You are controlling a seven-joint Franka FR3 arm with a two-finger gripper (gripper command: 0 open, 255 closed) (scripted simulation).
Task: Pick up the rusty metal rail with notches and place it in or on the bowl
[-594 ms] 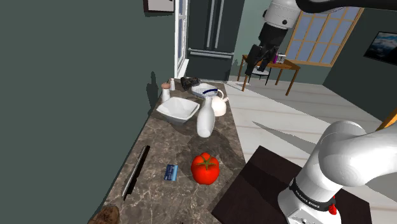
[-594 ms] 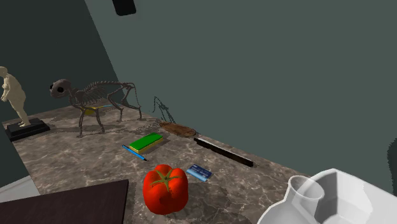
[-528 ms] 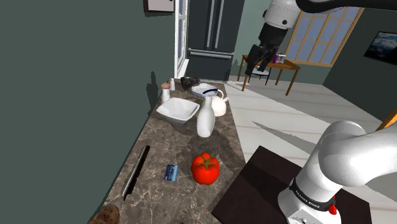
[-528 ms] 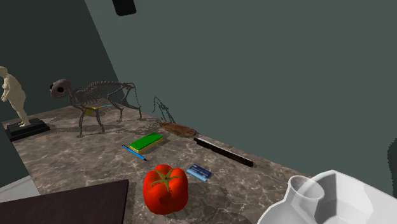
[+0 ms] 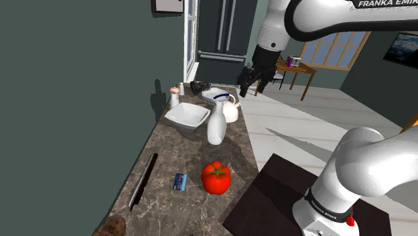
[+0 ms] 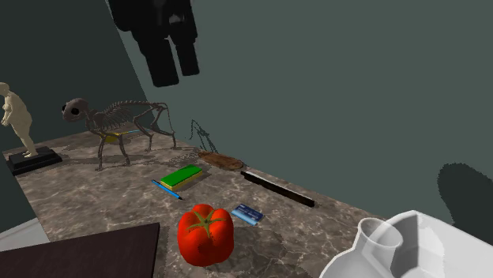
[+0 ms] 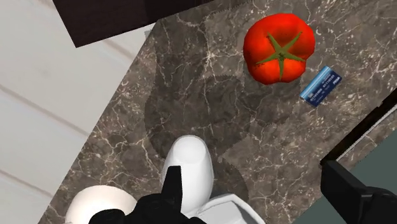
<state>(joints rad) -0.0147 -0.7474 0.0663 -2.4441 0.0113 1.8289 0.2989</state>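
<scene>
- Arm reaches high; gripper (image 5: 251,86) hangs over the tabletop's (image 5: 194,151) far end, fingers (image 7: 173,188) spread, empty.
- Dark rail (image 5: 143,180) lies flat by the wall, well apart from the white bowl (image 5: 187,115).
- Vase (image 5: 216,124) stands just beside the bowl; tomato (image 5: 216,177) near the rail.

dim, even light; soft grey shadows lie on the counter (image 7: 191,108) and wall (image 6: 355,95).

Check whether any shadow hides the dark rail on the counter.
Shoulder view: rail evenly lit. Second exterior view: rail clear; a shadow patch darkens the wall above the bowl. Wrist view: soft shadow dims the counter between tomato and vase.
</scene>
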